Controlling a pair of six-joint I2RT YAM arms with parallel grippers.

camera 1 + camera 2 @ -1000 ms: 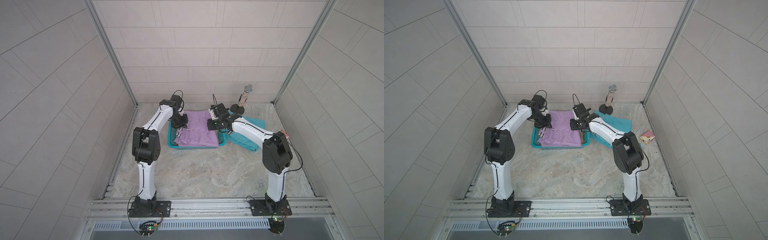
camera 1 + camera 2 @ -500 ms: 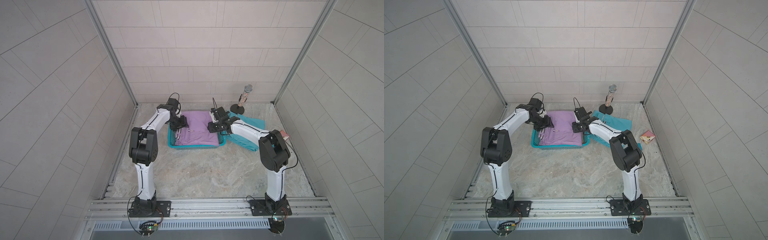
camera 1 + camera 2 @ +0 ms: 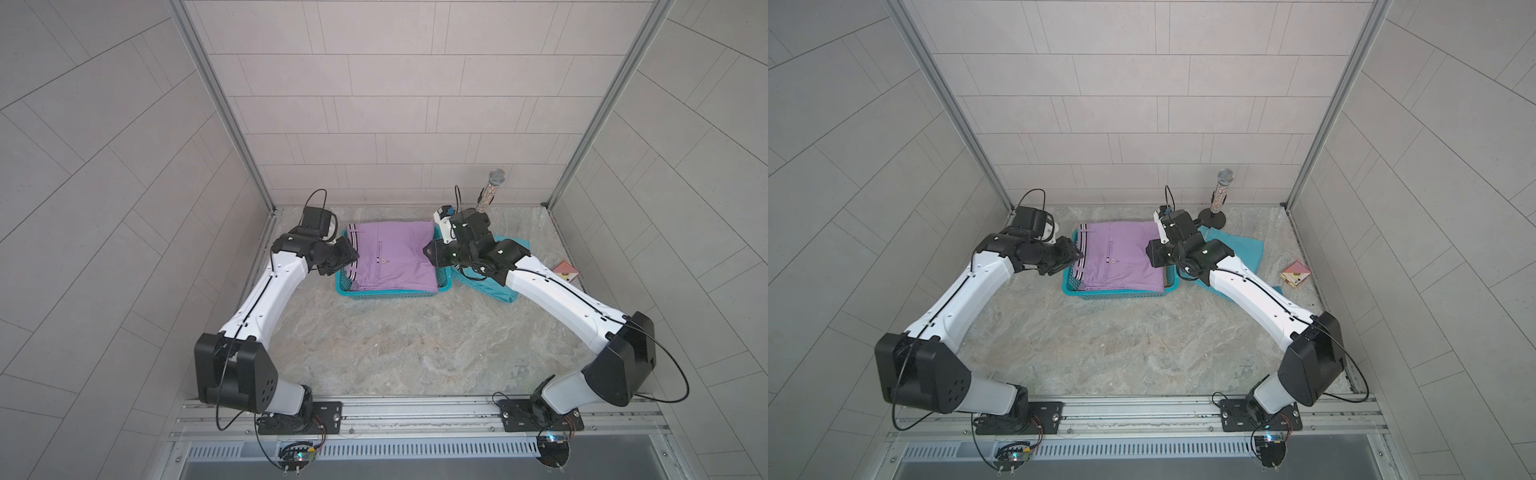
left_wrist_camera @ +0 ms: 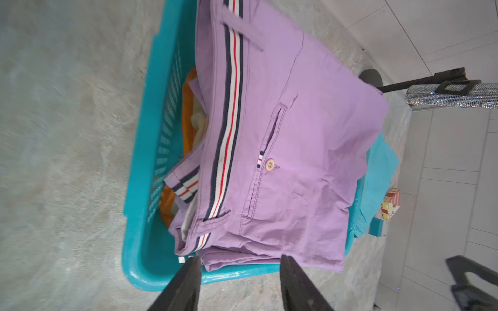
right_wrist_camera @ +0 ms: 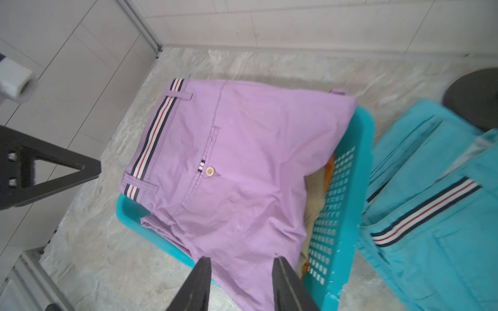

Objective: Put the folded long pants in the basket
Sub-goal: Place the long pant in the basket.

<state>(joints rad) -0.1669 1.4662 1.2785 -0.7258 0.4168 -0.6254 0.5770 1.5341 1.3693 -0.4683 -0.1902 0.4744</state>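
Backed off since before, left gripper (image 3: 353, 254) and right gripper (image 3: 428, 250) flank the basket (image 3: 390, 293); lilac pants (image 3: 390, 257) lie on top inside. Left wrist view: jaws wide, empty. Right wrist view: same; turquoise pants (image 5: 431, 255) lie just right of it. Best grab those by both ends, lift flat.

Folded lilac pants (image 3: 390, 257) lie atop orange pants (image 4: 188, 107) and khaki pants (image 5: 314, 199) in the turquoise mesh basket (image 3: 390, 293), overhanging its rim; folded turquoise pants (image 3: 1246, 251) lie on the desk (image 3: 395, 345) just beside it.
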